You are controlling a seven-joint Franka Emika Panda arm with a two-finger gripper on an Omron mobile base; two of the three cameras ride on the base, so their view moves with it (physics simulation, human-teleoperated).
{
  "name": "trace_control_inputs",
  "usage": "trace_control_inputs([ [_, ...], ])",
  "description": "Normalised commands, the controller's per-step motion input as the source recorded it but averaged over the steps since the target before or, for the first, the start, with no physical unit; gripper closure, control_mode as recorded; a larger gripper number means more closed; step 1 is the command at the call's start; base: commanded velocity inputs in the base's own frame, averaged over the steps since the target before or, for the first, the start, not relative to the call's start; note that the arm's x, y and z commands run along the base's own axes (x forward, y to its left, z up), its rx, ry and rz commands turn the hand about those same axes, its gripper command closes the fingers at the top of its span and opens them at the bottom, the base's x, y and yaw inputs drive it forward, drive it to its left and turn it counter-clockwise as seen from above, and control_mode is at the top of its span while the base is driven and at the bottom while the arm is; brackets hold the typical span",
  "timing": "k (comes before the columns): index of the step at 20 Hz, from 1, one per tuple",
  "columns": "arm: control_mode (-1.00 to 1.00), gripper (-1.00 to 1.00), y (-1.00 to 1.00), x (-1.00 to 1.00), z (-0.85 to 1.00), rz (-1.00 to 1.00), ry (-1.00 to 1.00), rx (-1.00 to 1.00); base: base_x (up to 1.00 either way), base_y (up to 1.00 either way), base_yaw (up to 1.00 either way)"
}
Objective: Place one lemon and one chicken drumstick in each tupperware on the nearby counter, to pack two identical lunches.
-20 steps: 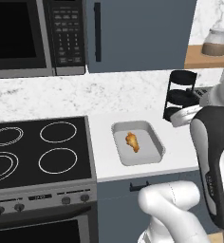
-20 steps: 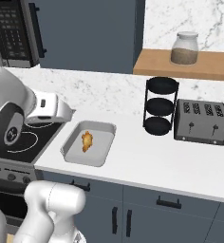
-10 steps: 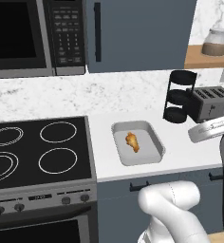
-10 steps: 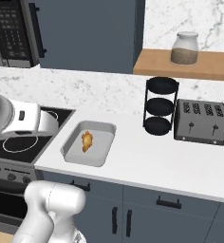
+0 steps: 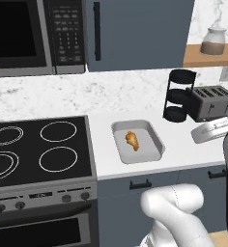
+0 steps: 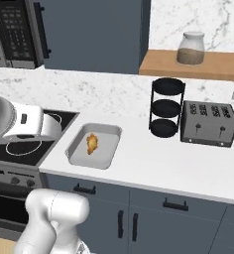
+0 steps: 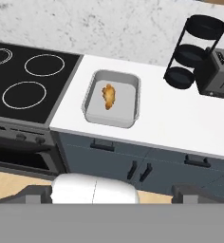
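Tool (image 7: 115, 193): fingertips sit far apart at the bottom corners of the hand view, jaws wide open, nothing between them. It's not touching anything.

The tool is held high and back from the bench (image 7: 180, 118), off its front edge, looking down and forward across it.

Tupperware (image 7: 111, 120): grey, rectangular, open-topped. It's ahead of the tool and about on its centreline, well apart from it. It sits flat on the bench near the left end, just beside the cooktop (image 7: 61, 90).

Chicken drumstick (image 7: 108, 96): lying inside that tupperware on its floor, near the middle, long axis running roughly away from the tool. Golden-brown, single piece.

Ahead-right of the tool, at the back of the bench:
- Black three-tier round rack (image 7: 190, 54), upright.
- Grey four-slot toaster (image 7: 220, 71) just right of it, close to the rack; can't tell if they touch.

Both are well apart from the tupperware, with bare white bench between.

Below the bench edge, nearer the tool: slate-blue drawer cabinets (image 7: 156, 166) with black bar handles. The oven front (image 7: 19, 152) is under the cooktop, to the tool's left.

From the base views:
- Microwave (image 5: 29, 36) above the cooktop.
- Glass jar (image 6: 191, 48) on the wooden wall shelf (image 6: 158, 64), above the rack and toaster.
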Motion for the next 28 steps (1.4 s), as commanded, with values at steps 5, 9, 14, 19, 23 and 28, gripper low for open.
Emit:
trace_control_inputs([
  [5,1.00,-1.00,0.00,0.00,0.00,0.00,0.00,0.00,-0.32,-0.37,-0.18],
  [9,1.00,-1.00,0.00,0.00,0.00,0.00,0.00,0.00,-0.45,-0.90,-0.16],
  [14,1.00,-1.00,0.00,0.00,0.00,0.00,0.00,0.00,-0.11,-1.00,-0.04],
  [19,1.00,-1.00,0.00,0.00,0.00,0.00,0.00,0.00,0.00,-1.00,0.02],
  [23,1.00,-1.00,0.00,0.00,0.00,0.00,0.00,0.00,0.00,-1.00,0.05],
  [28,1.00,-1.00,0.00,0.00,0.00,0.00,0.00,0.00,0.00,-1.00,0.04],
])
